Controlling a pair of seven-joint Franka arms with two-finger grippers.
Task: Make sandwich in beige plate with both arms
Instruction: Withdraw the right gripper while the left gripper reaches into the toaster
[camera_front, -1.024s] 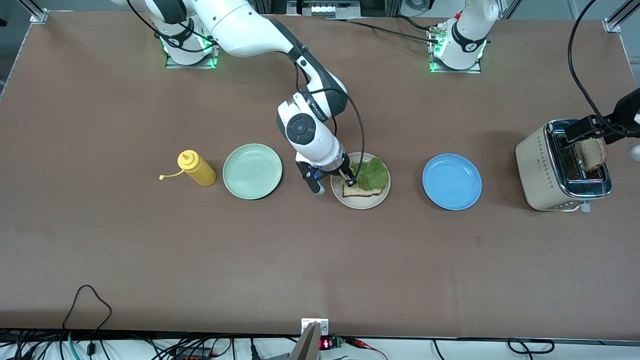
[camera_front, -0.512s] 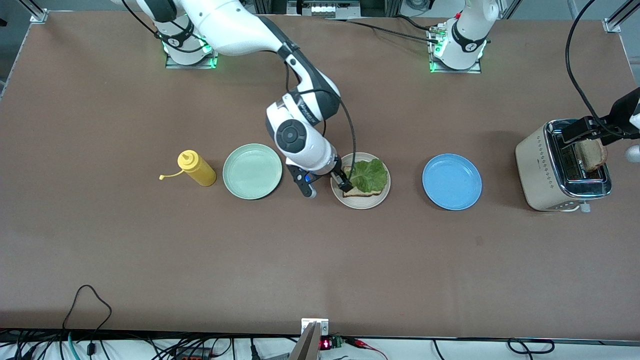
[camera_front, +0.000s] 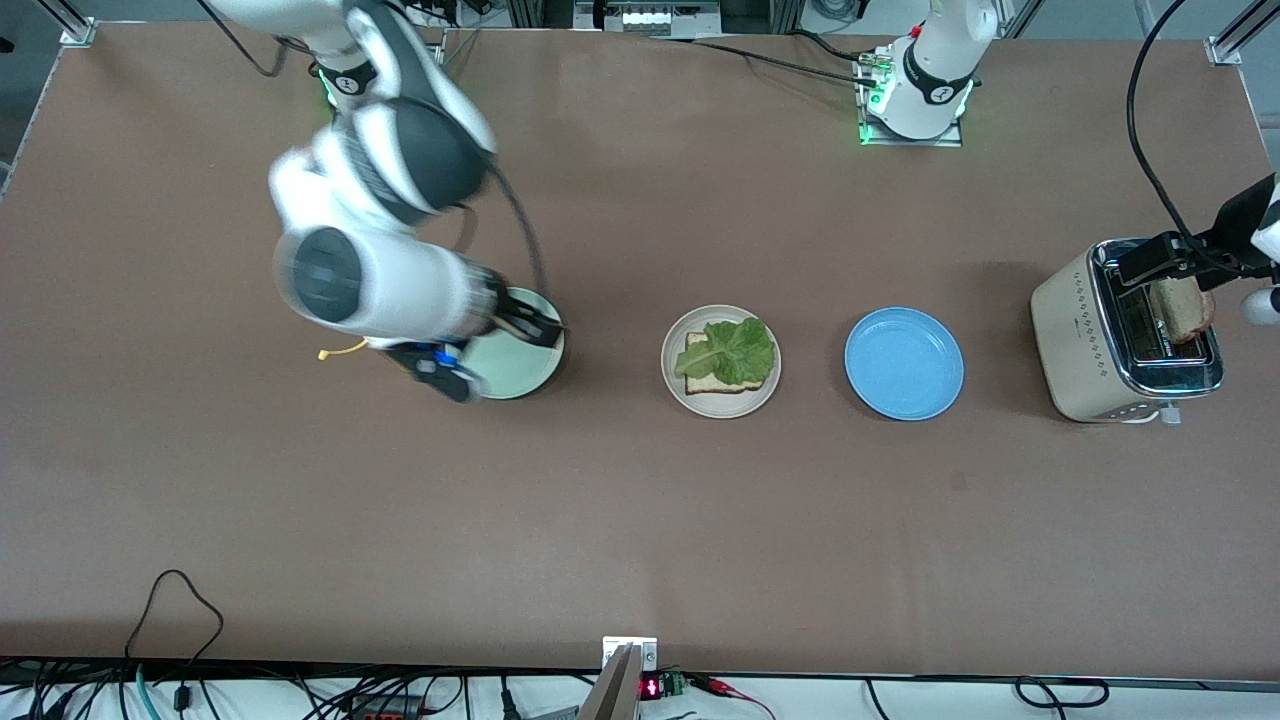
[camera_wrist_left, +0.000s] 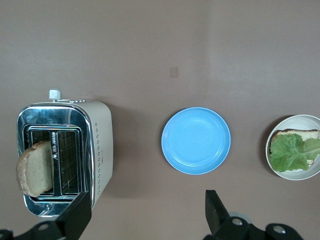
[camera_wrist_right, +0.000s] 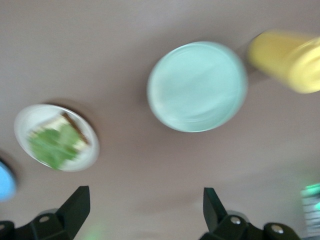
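On beige plate (camera_front: 720, 402), 1 bread slice (camera_front: 712, 381) w/ ruffled lettuce (camera_front: 733, 350) atop; both grippers (camera_front: 1165, 262) (camera_front: 490, 350) spread, empty.

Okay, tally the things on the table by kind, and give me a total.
Plates: 3 (beige, mint, blue)
Bread slices: 2 (plate, toaster)
Lettuce leaves: 1
Toasters: 1
Yellow bottles: 1
Total: 8
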